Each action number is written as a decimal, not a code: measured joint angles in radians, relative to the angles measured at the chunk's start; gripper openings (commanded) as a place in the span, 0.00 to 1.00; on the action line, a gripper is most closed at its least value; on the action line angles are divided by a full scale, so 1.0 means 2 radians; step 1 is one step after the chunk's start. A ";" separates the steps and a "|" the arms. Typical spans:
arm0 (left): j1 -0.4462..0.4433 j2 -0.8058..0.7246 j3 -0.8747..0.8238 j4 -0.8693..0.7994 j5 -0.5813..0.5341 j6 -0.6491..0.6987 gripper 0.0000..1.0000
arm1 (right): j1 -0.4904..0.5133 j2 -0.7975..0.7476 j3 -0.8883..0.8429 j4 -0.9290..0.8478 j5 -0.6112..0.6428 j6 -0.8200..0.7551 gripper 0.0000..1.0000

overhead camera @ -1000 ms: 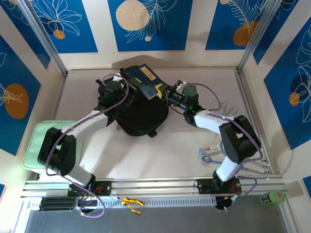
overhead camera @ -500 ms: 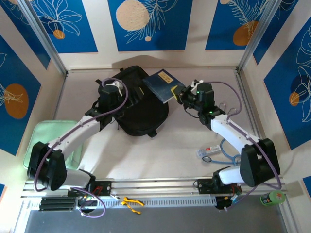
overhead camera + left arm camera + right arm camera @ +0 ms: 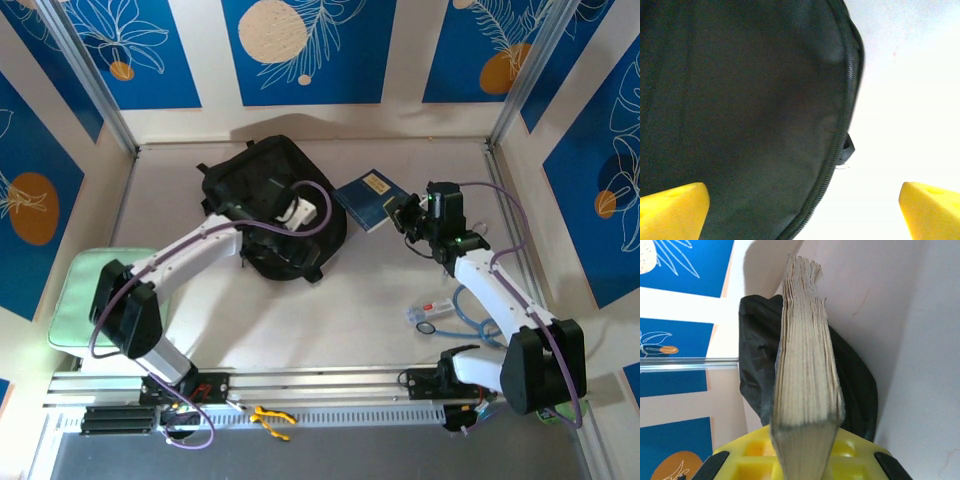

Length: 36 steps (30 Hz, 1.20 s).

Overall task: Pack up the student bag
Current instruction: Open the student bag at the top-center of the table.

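**Inspector:** Overhead view first. Where is the task item?

**Assessor:** The student bag (image 3: 262,190) lies flat on the table (image 3: 330,320), directly below the left gripper (image 3: 303,212), which hangs over the bag's near-right part. The right gripper (image 3: 403,212) is clenched on 1 blue book (image 3: 368,196). The book projects from its fingers toward the bag. Its free corner is just beside the bag's edge, and contact cannot be confirmed.

**Inspector:** Why is it held that way?

**Assessor:** My judgement is that gripping 1 edge leaves the far end free to enter an opening first.

**Inspector:** Left wrist view?

**Assessor:** The 2 yellow fingertips (image 3: 670,207) stand wide apart with nothing between them, so this gripper is released. Black fabric lies below and ahead of the left finger, and a zip (image 3: 837,150) runs forward between the 2 fingers. Bare table lies under the right finger. The gripper straddles the bag's edge, which probably sets it up to take hold there. I cannot tell whether the zip is open.

**Inspector:** Right wrist view?

**Assessor:** The page block stands on edge, clamped between the yellow jaws. The bag sits beyond the book's far end, partly hidden behind it. I judge the book not yet packed.
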 measured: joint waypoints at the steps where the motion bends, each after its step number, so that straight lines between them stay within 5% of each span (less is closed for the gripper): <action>1: -0.006 0.010 0.006 -0.010 -0.004 0.015 0.76 | -0.003 -0.002 -0.001 -0.003 0.001 -0.001 0.00; 9: -0.023 0.071 0.044 -0.063 -0.024 0.092 0.57 | -0.028 -0.028 -0.014 -0.020 0.006 -0.003 0.00; 16: -0.023 0.110 0.088 -0.099 -0.020 0.129 0.53 | -0.036 -0.035 -0.021 -0.023 0.006 -0.005 0.00; 32: -0.028 0.164 0.153 -0.159 -0.038 0.149 0.21 | -0.037 -0.037 -0.022 -0.022 -0.004 -0.009 0.00; 36: -0.029 0.170 0.159 -0.170 -0.039 0.155 0.26 | -0.039 -0.037 -0.022 -0.022 -0.004 -0.009 0.00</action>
